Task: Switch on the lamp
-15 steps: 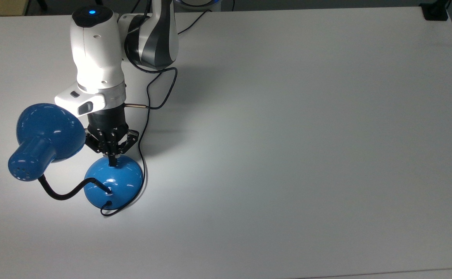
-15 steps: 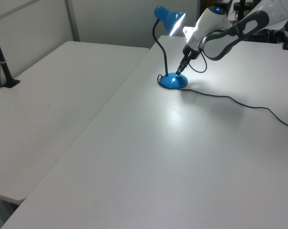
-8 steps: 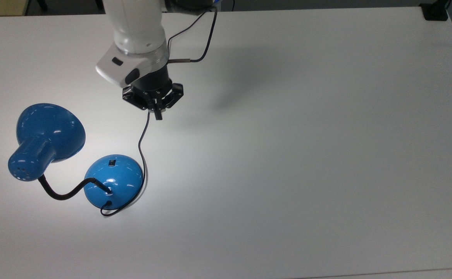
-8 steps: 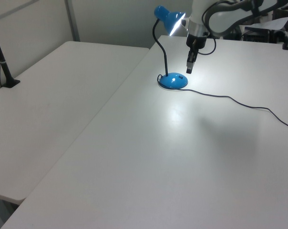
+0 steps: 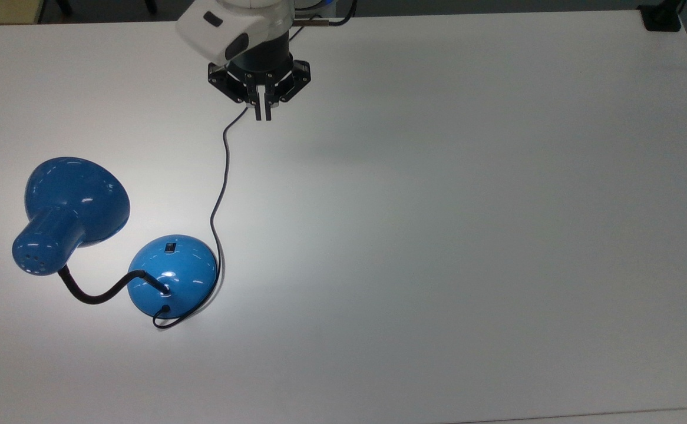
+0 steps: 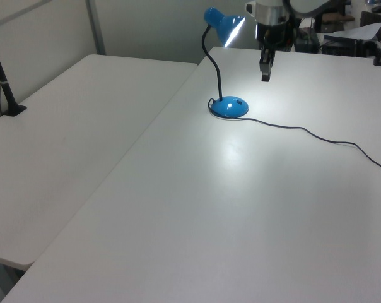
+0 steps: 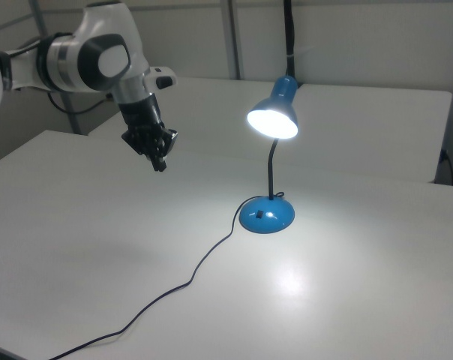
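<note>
Lamp (image 5: 169, 277) lit on the white table (image 5: 438, 235), gripper (image 5: 262, 115) above the table and apart from it.

The gripper's fingers stand nearly together, with only a thin gap between them, and they hold nothing and touch nothing (in the left view and the right view they hang in the air over the table). The arm is cut off by the upper edge of the top view. The lamp stands upright on its domed base near the top view's left edge. Its black gooseneck (image 7: 271, 171) rises vertical in the right view, and the shade (image 7: 275, 112) glows and points down and toward the right view's left. The small black switch (image 5: 170, 247) is on the side of the base facing the gripper. The thin cord (image 5: 221, 176) runs from the base across the table.
</note>
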You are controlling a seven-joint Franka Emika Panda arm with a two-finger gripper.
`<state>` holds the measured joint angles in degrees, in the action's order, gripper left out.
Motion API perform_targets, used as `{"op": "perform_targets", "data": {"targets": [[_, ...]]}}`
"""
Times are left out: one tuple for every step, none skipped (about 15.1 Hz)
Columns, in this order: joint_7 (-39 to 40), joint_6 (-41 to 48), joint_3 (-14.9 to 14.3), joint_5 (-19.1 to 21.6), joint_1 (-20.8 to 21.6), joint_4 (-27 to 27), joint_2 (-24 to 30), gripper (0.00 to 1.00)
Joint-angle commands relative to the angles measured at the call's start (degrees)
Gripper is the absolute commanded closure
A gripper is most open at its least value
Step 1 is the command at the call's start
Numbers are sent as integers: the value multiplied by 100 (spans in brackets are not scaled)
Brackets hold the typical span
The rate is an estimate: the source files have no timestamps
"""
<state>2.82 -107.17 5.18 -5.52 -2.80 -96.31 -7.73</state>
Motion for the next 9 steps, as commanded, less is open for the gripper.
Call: {"op": "perform_targets", "data": {"targets": [[-246, 416, -832, -45, 787, -28, 403, 36], [-255, 477, -1061, -28, 990, 24, 447, 0], [-255, 573, -1098, -28, 1062, 51, 448, 0], [-264, 670, -1124, -19, 1106, 77, 448, 0], [-429, 767, -1133, -19, 1124, 164, 448, 0], [-892, 803, -1134, -28, 1106, 217, 448, 0], [-1106, 803, -1125, -19, 1106, 227, 456, 0], [-1125, 803, -1125, -19, 1080, 227, 448, 0], [-1117, 812, -1133, -1, 1054, 296, 448, 0]]}}
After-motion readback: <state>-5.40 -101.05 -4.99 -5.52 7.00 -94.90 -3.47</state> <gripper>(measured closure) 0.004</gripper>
